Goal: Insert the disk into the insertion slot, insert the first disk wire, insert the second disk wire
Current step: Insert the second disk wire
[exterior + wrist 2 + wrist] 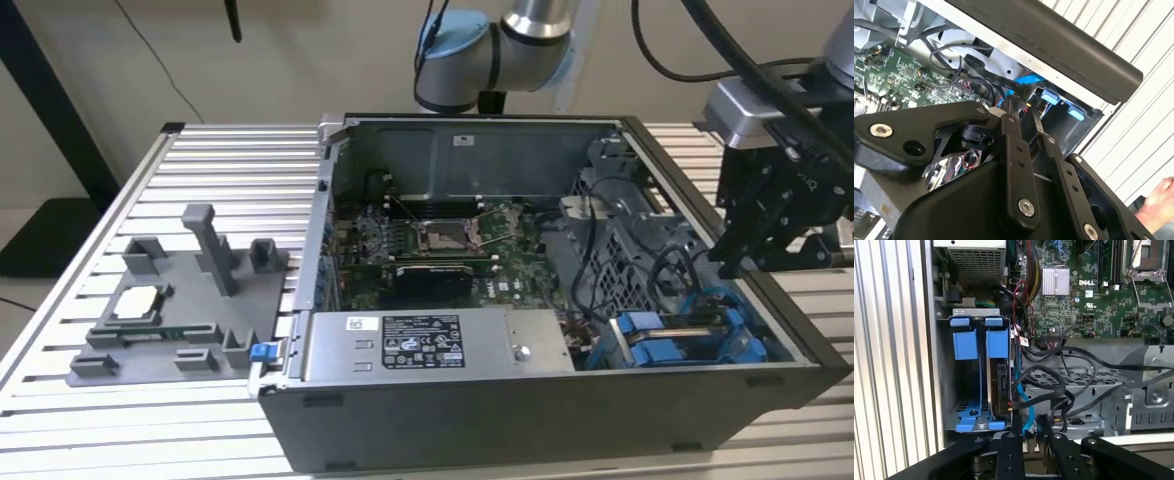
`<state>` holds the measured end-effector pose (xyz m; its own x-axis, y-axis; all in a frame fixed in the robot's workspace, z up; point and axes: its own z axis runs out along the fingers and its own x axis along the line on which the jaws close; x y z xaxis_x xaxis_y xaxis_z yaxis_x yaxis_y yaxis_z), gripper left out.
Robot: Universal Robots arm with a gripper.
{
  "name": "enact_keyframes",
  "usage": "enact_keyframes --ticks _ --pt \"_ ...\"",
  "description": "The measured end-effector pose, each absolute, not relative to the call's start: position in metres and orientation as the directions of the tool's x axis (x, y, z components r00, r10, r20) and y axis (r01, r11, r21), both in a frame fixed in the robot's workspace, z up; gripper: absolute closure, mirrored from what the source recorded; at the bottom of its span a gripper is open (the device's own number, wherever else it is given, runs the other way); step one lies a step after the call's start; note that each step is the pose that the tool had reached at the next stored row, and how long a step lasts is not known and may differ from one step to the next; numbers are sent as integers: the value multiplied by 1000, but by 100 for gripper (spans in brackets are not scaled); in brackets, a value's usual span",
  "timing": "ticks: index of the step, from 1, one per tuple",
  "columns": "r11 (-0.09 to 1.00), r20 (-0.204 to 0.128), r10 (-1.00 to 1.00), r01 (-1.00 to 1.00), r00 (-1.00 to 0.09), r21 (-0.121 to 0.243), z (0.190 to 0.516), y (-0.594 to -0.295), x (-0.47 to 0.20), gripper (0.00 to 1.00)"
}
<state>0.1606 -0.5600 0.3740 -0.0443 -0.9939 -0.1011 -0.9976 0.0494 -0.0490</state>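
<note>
Black robot gripper (750, 262) hangs at exterior view's right, over right rim of open dark grey computer case (534, 420). Just above grey metal insertion slot with blue rails (681, 342), lower right of that frame. Gripper open. In first wrist view, disk in bright blue plastic carrier (1000, 382) sits edge-on inside slot. Thin blue cable (1020, 395) runs beside disk toward gripper. Person's hand (1160, 200) seen beyond gripper body in second wrist view.

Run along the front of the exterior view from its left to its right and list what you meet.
Grey parts holder → small blue tab → power-supply box → insertion slot with its blue rails.
</note>
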Motion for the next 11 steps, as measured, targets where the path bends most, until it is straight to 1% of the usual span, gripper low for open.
enact_keyframes --ticks 5,11 --pt "50 -106 -993 -998 -46 -30 374 -560 175 0" --pt "50 -145 -988 -999 -47 -19 373 -560 185 0"
